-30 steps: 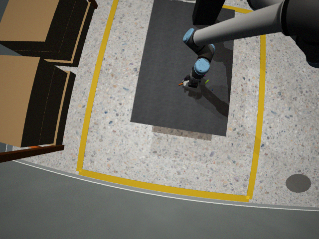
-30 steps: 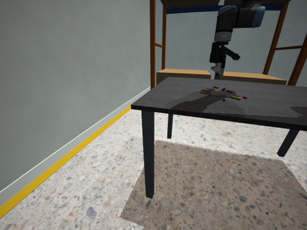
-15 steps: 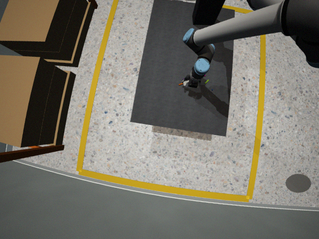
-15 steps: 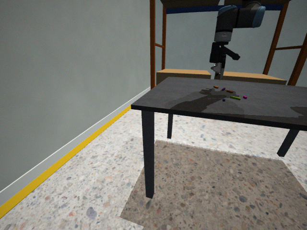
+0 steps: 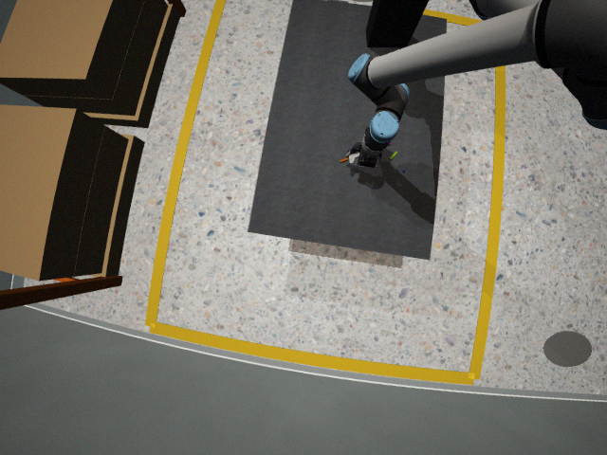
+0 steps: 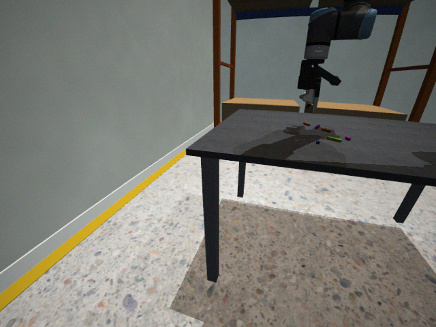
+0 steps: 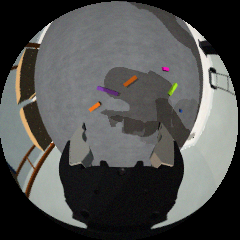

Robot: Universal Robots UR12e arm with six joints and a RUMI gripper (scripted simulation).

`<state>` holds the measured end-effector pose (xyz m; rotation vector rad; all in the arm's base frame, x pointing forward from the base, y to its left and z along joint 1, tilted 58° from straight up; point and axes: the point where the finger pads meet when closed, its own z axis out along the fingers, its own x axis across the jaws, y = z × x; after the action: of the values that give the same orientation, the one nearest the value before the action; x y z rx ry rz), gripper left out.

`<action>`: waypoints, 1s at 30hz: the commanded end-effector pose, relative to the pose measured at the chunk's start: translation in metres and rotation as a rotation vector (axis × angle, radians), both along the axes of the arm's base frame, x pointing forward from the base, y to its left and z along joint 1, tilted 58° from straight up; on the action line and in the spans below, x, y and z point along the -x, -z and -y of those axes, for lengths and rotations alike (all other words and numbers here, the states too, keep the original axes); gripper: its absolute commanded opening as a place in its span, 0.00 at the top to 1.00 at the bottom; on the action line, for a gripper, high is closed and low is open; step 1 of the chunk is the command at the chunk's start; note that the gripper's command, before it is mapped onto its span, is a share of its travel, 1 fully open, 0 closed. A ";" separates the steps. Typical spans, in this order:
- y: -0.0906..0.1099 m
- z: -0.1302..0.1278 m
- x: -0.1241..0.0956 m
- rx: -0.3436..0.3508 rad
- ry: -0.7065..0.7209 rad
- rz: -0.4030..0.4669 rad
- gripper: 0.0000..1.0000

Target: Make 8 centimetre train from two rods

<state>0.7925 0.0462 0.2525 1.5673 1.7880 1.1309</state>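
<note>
Wrist view, left to right: bright orange rod (image 6: 306, 123) (image 7: 94, 106), long purple rod (image 6: 317, 126) (image 7: 108, 90), shadowed darker orange rod (image 6: 326, 130) (image 7: 130, 81), magenta rod (image 6: 347, 138) (image 7: 165, 69), lime rod (image 5: 394, 154) (image 6: 334, 139) (image 7: 173, 89), tiny blue rod (image 5: 403, 171) (image 6: 317, 142) (image 7: 180, 110), all lying apart on the dark table (image 5: 313, 195) (image 6: 267, 140) (image 7: 75, 60). Gripper (image 5: 359, 158) (image 6: 310, 109) (image 7: 121, 123) open above.

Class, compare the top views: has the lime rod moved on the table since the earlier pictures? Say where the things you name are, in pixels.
No. The lime rod (image 5: 394, 154) (image 6: 334, 139) (image 7: 173, 89) keeps its place relative to the table's (image 5: 313, 195) (image 6: 267, 154) edges.
</note>
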 end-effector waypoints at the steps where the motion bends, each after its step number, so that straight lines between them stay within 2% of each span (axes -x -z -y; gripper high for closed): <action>1: 0.000 0.000 0.000 0.000 0.000 0.001 0.00; 11: 0.000 0.000 0.000 -0.001 0.001 0.000 0.00; 16: 0.000 0.003 -0.001 -0.028 0.018 -0.009 0.00; 23: 0.004 0.016 -0.005 -0.148 0.097 -0.049 0.00; 25: 0.004 0.016 -0.005 -0.148 0.097 -0.049 0.00; 30: 0.008 0.032 -0.009 -0.290 0.190 -0.097 0.00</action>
<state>0.7983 0.0264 0.2475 1.8004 1.6506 1.2250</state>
